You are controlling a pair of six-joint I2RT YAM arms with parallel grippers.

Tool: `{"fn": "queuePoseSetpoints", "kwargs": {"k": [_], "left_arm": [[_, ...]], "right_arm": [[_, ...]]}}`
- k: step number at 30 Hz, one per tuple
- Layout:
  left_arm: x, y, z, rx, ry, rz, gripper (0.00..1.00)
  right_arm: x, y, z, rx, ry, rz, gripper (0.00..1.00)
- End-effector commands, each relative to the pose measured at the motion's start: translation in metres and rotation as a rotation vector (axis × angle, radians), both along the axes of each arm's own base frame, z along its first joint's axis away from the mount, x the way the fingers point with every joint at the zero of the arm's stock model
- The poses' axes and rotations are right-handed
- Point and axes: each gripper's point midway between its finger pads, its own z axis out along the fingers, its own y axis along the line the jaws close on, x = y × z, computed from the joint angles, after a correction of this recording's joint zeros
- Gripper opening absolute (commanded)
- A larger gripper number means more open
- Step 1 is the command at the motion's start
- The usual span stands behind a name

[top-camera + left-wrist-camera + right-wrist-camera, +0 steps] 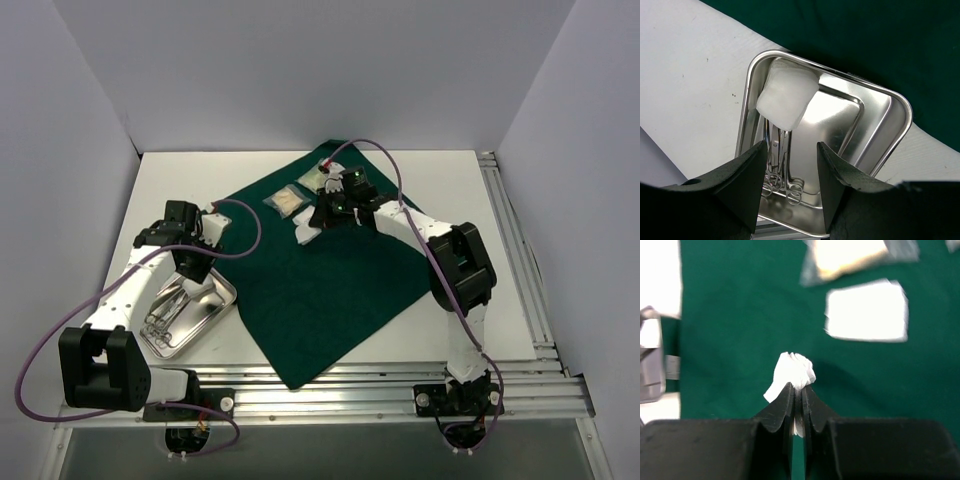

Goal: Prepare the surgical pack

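Over the drape [740, 315], right claw [798, 389] clamps a bunched gauze pad [794, 369]; left claw [791, 148] hangs apart above the tray [890, 125].

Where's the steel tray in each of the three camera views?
Top external: steel tray at lower left, beside the dark green drape.
Left wrist: the tray fills the centre of the picture.
Right wrist: only a blurred grey shape at the left edge; cannot tell if it is the tray.
Shared landmark: the dark green drape, visible in all three.
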Motion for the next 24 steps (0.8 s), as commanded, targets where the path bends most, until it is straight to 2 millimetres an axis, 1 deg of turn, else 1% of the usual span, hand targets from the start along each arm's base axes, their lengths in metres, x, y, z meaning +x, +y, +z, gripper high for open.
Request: {"fn": "queuePoseSetpoints", "kwargs": {"k": [1, 2, 3, 4, 6, 7, 8, 9, 10, 11, 12, 13, 14, 15, 17, 22, 24], "left_arm": [[0.011, 0.002, 0.022, 0.007, -0.076, -0.004, 0.54], [0.011, 0.002, 0.022, 0.007, -0.076, -0.005, 0.54], [0.012, 0.002, 0.023, 0.005, -0.077, -0.004, 0.54], [0.012, 0.002, 0.023, 0.005, -0.077, -0.004, 0.54], [0.011, 0.002, 0.023, 0.007, -0.076, -0.004, 0.54], [0.01, 0.003, 0.022, 0.01, -0.073, -0.002, 0.54], [0.01, 0.003, 0.022, 0.011, -0.075, -0.001, 0.54], [0.01, 0.003, 0.022, 0.012, -0.075, -0.001, 0.54], [0.01, 0.005, 0.021, 0.015, -0.074, 0.002, 0.54], [0.009, 0.005, 0.021, 0.015, -0.072, 0.002, 0.54], [0.009, 0.005, 0.02, 0.016, -0.068, 0.004, 0.54], [0.008, 0.005, 0.019, 0.02, -0.065, 0.004, 0.54], [0.008, 0.006, 0.018, 0.023, -0.064, 0.007, 0.53], [0.008, 0.007, 0.017, 0.027, -0.062, 0.008, 0.54], [0.008, 0.008, 0.016, 0.03, -0.059, 0.008, 0.54], [0.009, 0.007, 0.014, 0.03, -0.053, 0.01, 0.53], [0.01, 0.006, 0.013, 0.025, -0.048, 0.01, 0.53]], "right_arm": [[0.001, 0.02, 0.055, 0.046, -0.108, 0.072, 0.0], [0.004, 0.022, 0.058, 0.046, -0.119, 0.078, 0.0], [0.006, 0.023, 0.056, 0.039, -0.114, 0.081, 0.0], [0.014, 0.027, 0.059, 0.04, -0.127, 0.086, 0.0], [0.02, 0.031, 0.057, 0.036, -0.128, 0.1, 0.0], [0.028, 0.035, 0.057, 0.037, -0.14, 0.103, 0.0], [0.034, 0.035, 0.058, 0.039, -0.145, 0.101, 0.0], [0.037, 0.037, 0.056, 0.041, -0.141, 0.104, 0.0], [0.041, 0.037, 0.043, 0.033, -0.12, 0.104, 0.0], [0.049, 0.04, 0.051, 0.044, -0.142, 0.104, 0.0], [0.053, 0.039, 0.049, 0.048, -0.14, 0.102, 0.0], [0.054, 0.038, 0.037, 0.036, -0.112, 0.1, 0.0], [0.056, 0.038, 0.036, 0.036, -0.105, 0.098, 0.0], [0.058, 0.036, 0.028, 0.034, -0.091, 0.098, 0.0], [0.061, 0.034, 0.023, 0.032, -0.083, 0.094, 0.0], [0.064, 0.025, -0.004, 0.02, -0.03, 0.085, 0.0], [0.069, 0.018, -0.015, 0.013, -0.014, 0.067, 0.0]]}}
